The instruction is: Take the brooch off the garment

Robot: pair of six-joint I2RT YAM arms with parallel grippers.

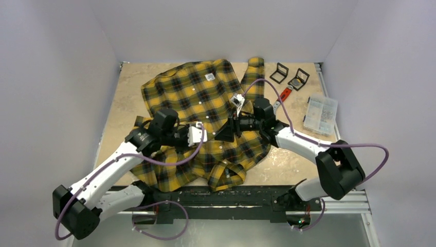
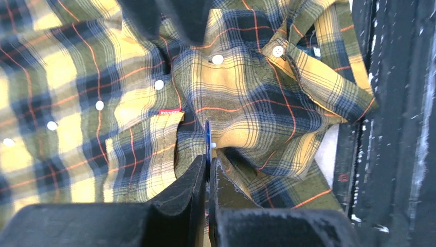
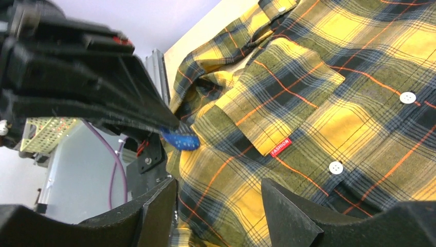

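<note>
The garment [image 1: 205,98], a yellow and black plaid shirt with thin red lines, lies spread and rumpled on the table. My left gripper [image 1: 207,136] is shut on the brooch [image 2: 207,139], a thin blue disc seen edge-on between its fingertips [image 2: 198,170]. The fabric [image 2: 247,77] lies clear below it. In the right wrist view the brooch [image 3: 180,139] shows as a blue speckled piece beside the shirt pocket [image 3: 288,103] with its red label. My right gripper [image 1: 226,131] hangs open just right of the left one, above the cloth [image 3: 308,170], with nothing between its fingers.
Two black brackets [image 1: 280,72] [image 1: 298,78], a red-handled tool [image 1: 284,94] and a clear compartment box [image 1: 320,114] lie at the back right. The black front rail [image 1: 226,198] runs along the near table edge, close to the shirt's hem [image 2: 396,128].
</note>
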